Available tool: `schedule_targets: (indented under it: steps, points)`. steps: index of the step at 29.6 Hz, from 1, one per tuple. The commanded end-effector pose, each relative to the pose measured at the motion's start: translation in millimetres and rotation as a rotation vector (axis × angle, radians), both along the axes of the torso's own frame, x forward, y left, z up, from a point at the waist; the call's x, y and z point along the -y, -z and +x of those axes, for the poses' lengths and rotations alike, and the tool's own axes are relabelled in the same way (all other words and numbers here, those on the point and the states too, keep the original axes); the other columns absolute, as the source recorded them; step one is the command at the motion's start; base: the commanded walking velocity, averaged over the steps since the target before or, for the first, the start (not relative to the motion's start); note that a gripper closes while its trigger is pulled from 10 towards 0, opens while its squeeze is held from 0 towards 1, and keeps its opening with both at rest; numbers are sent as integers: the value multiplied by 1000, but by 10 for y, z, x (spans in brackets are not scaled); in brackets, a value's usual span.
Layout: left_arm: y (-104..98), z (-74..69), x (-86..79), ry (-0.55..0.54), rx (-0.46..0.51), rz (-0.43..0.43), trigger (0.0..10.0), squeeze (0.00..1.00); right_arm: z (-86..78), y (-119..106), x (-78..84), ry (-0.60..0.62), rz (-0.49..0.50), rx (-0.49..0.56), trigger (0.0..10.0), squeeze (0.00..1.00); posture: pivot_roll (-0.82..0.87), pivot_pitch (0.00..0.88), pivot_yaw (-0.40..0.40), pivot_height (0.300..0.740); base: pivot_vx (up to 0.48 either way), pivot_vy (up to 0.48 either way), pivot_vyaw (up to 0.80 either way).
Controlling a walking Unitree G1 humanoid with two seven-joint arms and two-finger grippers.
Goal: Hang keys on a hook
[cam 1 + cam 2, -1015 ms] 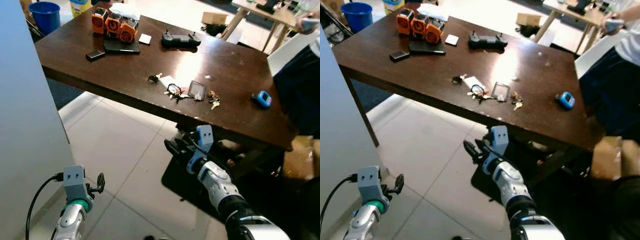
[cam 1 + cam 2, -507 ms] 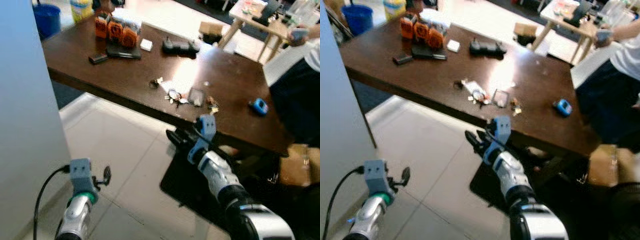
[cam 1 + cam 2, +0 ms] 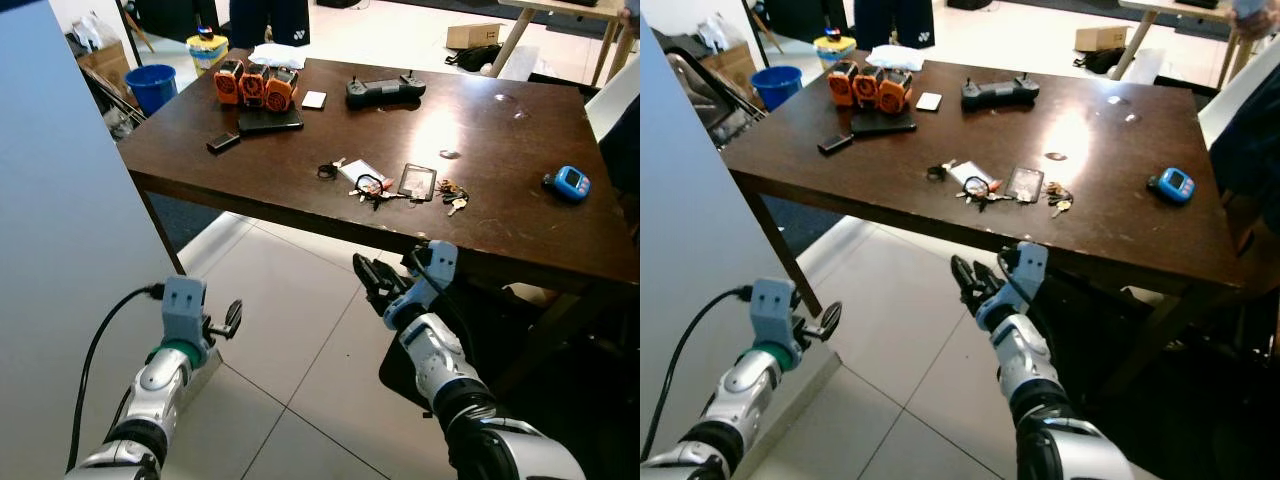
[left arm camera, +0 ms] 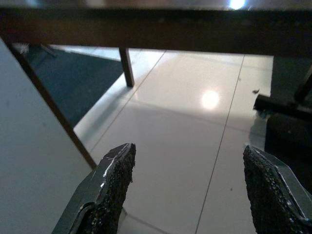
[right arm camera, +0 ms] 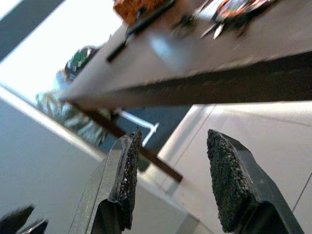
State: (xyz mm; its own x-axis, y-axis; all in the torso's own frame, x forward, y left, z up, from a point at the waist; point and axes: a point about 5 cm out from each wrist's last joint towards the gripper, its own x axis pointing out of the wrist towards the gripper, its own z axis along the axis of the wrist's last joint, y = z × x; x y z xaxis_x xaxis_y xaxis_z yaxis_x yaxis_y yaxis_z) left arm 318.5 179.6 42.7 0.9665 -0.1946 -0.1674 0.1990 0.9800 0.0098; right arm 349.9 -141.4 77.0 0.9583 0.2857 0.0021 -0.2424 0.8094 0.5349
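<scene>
The keys are lying on the tabletop; the right gripper is waiting released in front of its edge, the left gripper released too, presumably pre-grasp.

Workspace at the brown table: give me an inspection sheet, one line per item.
Surface: brown table, wooden, glossy, lamp glare near the middle.
Job's things: keys lying near the front edge; more keys beside a small card. Hook: nothing seen.
Clutter: three orange packs, black controller, blue gadget, black stick.
Grippers: right gripper at the table's front edge, jaws open, empty; left gripper over the floor at about tabletop height, jaws open, empty.
Cables: black cable on the left arm.
Surroundings: tiled floor, blue bucket, grey panel.
</scene>
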Motion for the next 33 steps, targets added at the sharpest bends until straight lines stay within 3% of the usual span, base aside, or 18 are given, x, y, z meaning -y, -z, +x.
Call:
schedule_targets:
  steps: [1, 6, 20, 25, 33]
  points:
    - [-14, 6, -10, 11, 4, 14, 10000, 0, -5, -1, 26, 16, 9, 7, 10000, 0, 122, 0, 112, 740, 0, 0, 0]
    - [-35, -12, -14, 39, 44, 105, 10000, 0, 23, -67, 169, 28, -36, 35, 10000, 0, 129, 0, 74, 740, 0, 0, 0]
    - [-69, -87, -212, -41, 103, 64, 10000, 0, 63, -208, 428, 48, -119, 86, 10000, 0, 128, 33, 24, 740, 0, 0, 0]
    - [-104, -78, -177, -15, 127, 79, 10000, 0, 70, -237, 474, 51, -128, 92, 10000, 0, 128, 40, 12, 740, 0, 0, 0]
    - [-181, -69, -85, -2, 193, 24, 10000, 0, 88, -277, 495, 25, -170, 101, 10000, 0, 128, 40, -7, 740, 215, 0, 0]
